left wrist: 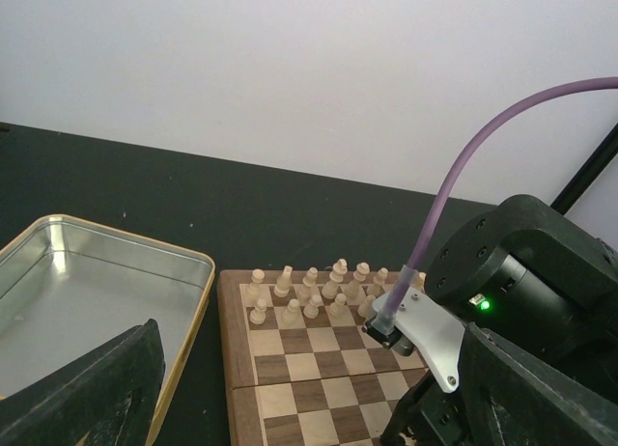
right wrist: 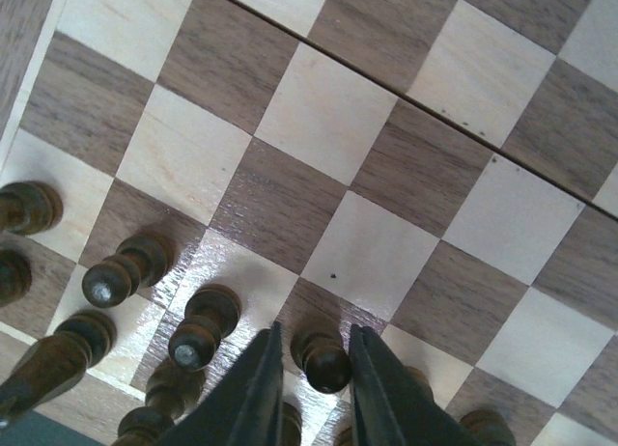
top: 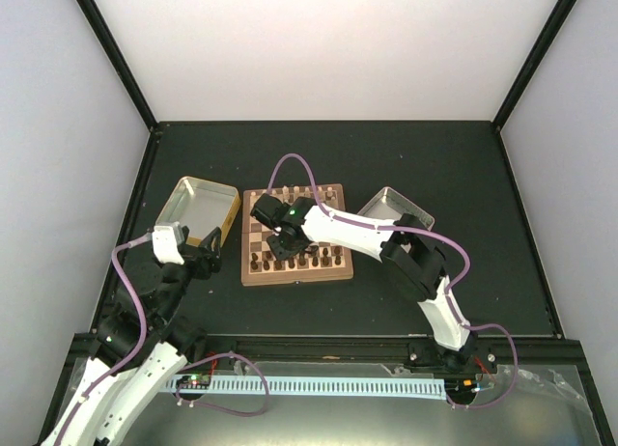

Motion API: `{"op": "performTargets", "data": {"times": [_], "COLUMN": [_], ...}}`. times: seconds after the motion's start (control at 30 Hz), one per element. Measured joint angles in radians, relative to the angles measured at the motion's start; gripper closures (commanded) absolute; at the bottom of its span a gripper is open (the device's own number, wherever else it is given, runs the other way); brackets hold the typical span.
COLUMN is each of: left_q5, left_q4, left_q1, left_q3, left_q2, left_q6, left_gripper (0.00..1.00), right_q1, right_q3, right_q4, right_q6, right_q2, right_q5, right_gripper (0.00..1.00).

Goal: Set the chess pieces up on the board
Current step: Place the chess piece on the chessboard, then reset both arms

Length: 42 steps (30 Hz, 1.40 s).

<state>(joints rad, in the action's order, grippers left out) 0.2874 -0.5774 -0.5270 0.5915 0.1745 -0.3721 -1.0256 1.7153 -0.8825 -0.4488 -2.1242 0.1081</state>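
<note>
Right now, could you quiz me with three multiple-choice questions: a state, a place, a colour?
1. The open rectangular gold metal tin looks: A) full of pieces B) bare inside C) lidded.
2. The right gripper hangs over: A) that tin B) the square wooden chessboard C) the floor.
3. The small turned wooden chess piece between its fingers is: A) cream B) red C) dark brown.
Answers: 1 B, the left wrist view shows only shiny metal; 2 B, checkered squares lie below it; 3 C, the right wrist view shows dark wood.
</note>
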Motion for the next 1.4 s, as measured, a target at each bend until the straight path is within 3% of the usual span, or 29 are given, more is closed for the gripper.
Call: {"op": "performTargets", "data": {"times": [0.33,0.43,0.57,0.73,0.93,1.1,1.2,1.4], "left_q5": [0.000,0.001,0.000,-0.050,-0.109,-0.127,-0.123,-0.093], "left_q4": [-0.001,-0.001,-0.008,-0.024,-0.041,-0.062,-0.090,-0.149], "left_q1": [0.000,0.000,0.000,0.000,0.000,0.000,0.000,0.000], "left_q3": [0.000,0.000,0.003,0.024,0.057,0.107,0.147,0.233], "left_q2": [0.000,0.000,0.013,0.089,0.162,0.188,0.192,0.172], "left_q6": [0.000,-0.005,-0.033,-0.059,-0.056,-0.042,-0.035,-0.018], "left_gripper": [0.14,0.03,0.01,0.01,0.01,0.01,0.01,0.01], "right_q1": [0.000,0.000,0.005,0.038,0.105,0.150,0.166,0.169], "right_q3": [0.014,0.024,-0.019,-0.211,-0.532,-0.777,-0.841,-0.844], "right_q4": [-0.014,-0.014,0.017,0.110,0.206,0.190,0.157,0.051], "right_q6": [-0.002,-0.008,-0.036,-0.086,-0.131,-0.132,-0.126,-0.136], "right_q2": [-0.001,0.004,0.077,0.351,0.736,1.062,1.243,1.515], "right_q5": [-0.002,0.001,0.028,0.108,0.251,0.382,0.435,0.523], "right_gripper": [0.68,0.65,0.56,0.46,0.25,0.06,0.01,0.00]}}
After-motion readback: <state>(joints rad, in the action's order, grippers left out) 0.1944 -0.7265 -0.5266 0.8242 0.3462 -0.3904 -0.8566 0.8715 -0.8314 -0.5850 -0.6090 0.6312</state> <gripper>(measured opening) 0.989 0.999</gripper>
